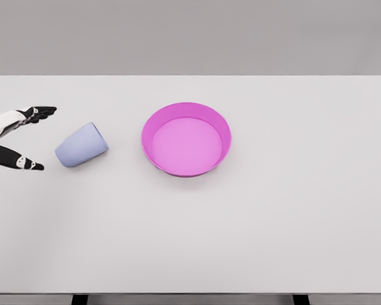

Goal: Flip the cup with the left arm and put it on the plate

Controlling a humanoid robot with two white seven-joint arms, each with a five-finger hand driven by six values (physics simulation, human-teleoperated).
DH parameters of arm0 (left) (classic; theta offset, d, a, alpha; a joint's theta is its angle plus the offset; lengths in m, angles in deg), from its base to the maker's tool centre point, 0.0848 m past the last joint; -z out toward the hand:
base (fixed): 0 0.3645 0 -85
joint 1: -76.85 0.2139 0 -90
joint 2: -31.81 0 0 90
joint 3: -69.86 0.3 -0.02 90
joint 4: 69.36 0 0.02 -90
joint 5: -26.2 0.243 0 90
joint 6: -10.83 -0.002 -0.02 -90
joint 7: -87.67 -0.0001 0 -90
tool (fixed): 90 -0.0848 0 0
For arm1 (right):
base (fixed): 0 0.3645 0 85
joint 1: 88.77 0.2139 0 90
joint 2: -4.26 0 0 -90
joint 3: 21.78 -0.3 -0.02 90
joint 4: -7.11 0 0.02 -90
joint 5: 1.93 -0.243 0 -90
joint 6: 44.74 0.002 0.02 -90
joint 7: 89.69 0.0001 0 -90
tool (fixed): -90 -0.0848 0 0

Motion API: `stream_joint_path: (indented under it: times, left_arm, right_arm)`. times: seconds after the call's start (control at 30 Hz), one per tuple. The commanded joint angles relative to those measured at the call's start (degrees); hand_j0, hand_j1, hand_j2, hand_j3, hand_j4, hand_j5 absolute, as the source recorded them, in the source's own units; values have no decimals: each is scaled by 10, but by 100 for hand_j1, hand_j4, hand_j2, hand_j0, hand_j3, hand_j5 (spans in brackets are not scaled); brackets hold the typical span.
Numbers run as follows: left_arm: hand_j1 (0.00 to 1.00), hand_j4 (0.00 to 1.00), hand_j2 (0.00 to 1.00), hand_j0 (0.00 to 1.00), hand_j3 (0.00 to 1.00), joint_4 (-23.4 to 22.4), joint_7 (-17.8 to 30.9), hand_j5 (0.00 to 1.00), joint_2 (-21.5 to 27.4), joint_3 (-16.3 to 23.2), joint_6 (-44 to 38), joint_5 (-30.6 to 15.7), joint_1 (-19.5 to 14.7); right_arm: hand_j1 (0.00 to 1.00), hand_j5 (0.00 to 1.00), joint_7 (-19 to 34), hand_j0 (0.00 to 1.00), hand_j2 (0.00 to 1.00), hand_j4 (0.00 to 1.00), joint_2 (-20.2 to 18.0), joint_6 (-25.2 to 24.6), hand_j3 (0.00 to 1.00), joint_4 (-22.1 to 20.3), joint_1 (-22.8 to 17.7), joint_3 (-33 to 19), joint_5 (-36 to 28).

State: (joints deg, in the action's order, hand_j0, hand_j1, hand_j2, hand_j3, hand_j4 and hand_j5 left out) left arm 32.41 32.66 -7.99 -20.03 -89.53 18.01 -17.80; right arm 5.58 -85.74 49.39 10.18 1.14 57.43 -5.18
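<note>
Fingers (41, 112) of the left hand (16, 136) are spread open, holding nothing; just beside them, untouched, the pale lavender plastic cup (82, 145) is seen on its side on the white tabletop (190, 241).

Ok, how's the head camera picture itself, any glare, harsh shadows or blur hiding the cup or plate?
Head view: even, diffuse lighting, no glare on the white table; only faint soft shadows under the lavender cup and pink plate; both look sharp, as does the open left hand at the frame's left edge.
</note>
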Motion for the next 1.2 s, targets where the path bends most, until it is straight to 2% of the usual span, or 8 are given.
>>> stream_joint_path:
  times: [0.0,0.07,0.33,0.47,0.53,0.6,0.77,1.17]
  left_arm:
    - [100,100,100,100,100,1,0,100,-12,18,-35,1,-3]
    - [100,100,100,100,100,1,0,100,-14,37,-75,16,-30]
    - [100,100,100,100,100,1,0,100,-25,92,-118,18,-77]
    - [100,100,100,100,100,1,0,100,-57,148,-184,60,-139]
    - [100,100,100,100,100,1,0,100,-58,150,-200,76,-142]
    - [100,100,100,100,100,1,0,100,-58,152,-246,119,-149]
    - [100,100,100,100,100,1,0,100,-59,152,-246,162,-150]
    - [100,100,100,100,100,1,0,100,-93,192,-223,165,-168]
  right_arm:
    - [100,100,-1,100,100,100,0,0,100,0,0,0,0]
    - [100,100,0,100,100,100,0,0,100,0,0,1,0]
    - [100,100,0,100,100,100,0,0,100,0,0,1,0]
    - [100,100,0,100,100,100,0,0,100,0,0,1,0]
    - [100,100,0,100,100,100,0,0,100,0,0,0,0]
    - [100,100,0,100,100,100,0,0,100,0,0,1,0]
    - [100,100,0,100,100,100,0,0,100,0,0,1,0]
    - [100,100,0,100,100,100,0,0,100,0,0,0,0]
